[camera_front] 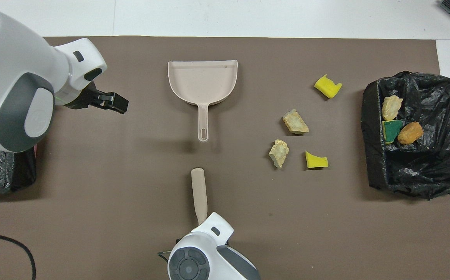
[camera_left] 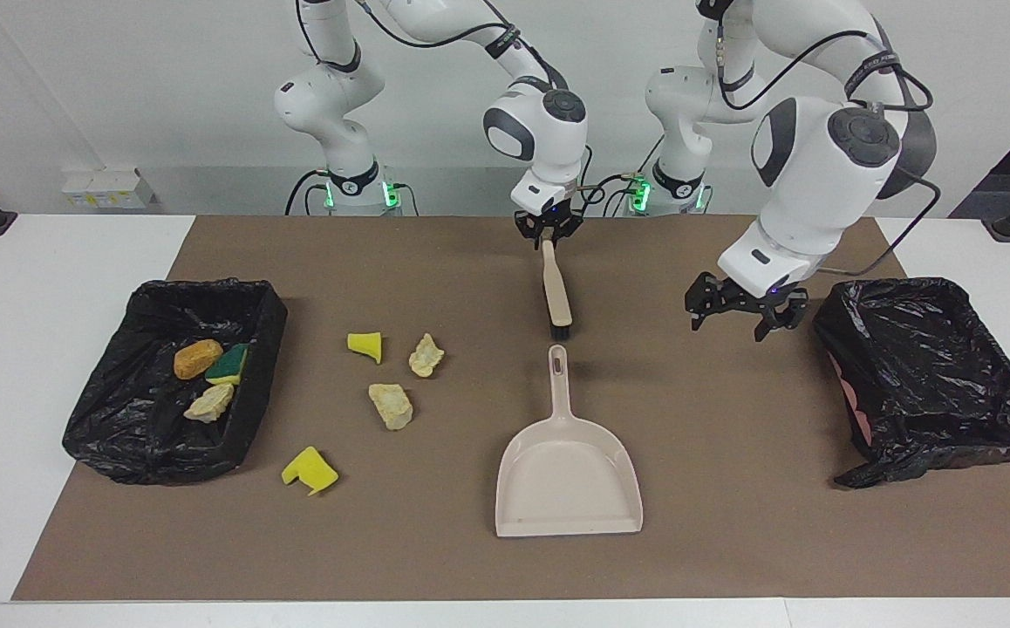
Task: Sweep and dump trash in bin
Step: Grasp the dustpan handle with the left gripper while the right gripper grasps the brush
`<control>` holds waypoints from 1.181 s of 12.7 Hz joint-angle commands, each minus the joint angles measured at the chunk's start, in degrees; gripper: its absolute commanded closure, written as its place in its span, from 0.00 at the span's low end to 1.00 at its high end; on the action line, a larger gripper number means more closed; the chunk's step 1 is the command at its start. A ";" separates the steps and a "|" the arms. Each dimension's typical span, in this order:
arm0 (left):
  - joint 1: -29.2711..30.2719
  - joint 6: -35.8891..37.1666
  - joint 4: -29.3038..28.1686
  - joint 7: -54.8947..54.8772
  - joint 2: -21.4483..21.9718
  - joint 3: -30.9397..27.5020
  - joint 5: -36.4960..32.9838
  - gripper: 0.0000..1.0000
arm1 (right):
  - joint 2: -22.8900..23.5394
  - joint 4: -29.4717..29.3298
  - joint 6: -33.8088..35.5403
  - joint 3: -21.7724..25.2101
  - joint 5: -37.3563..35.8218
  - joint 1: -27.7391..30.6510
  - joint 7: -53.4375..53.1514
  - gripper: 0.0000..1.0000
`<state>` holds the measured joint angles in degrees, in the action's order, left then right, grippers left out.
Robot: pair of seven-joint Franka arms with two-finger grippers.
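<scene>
The right pincer is closing on the brush handle's robot-side end, its long axis running away from the robots toward the dustpan, while the spread left pincer hovers beside the empty bin; loose trash lies toward the right arm's end of the worktop.

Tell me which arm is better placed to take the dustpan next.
Left: the left gripper, open and empty, hangs over the mat beside the dustpan; the right gripper is at the brush handle's end.
</scene>
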<state>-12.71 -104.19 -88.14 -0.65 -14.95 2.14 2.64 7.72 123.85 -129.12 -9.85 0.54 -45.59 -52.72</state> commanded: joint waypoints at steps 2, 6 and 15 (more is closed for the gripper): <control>-2.58 -3.63 4.91 2.23 -6.67 -0.73 -0.62 0.00 | -1.48 0.26 -1.66 0.36 -1.33 0.59 0.25 0.93; -5.82 -8.92 4.56 3.89 -9.75 -0.65 -0.36 0.00 | -5.50 0.78 -0.18 0.44 -1.33 2.16 -0.45 1.00; -13.73 -12.87 4.21 15.32 -12.39 -0.73 0.52 0.00 | -28.01 18.08 11.26 0.44 -1.24 10.16 -6.68 1.00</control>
<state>-24.14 -115.59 -85.22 12.43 -26.35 2.37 2.87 -15.20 136.68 -117.26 -8.96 0.29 -37.23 -56.74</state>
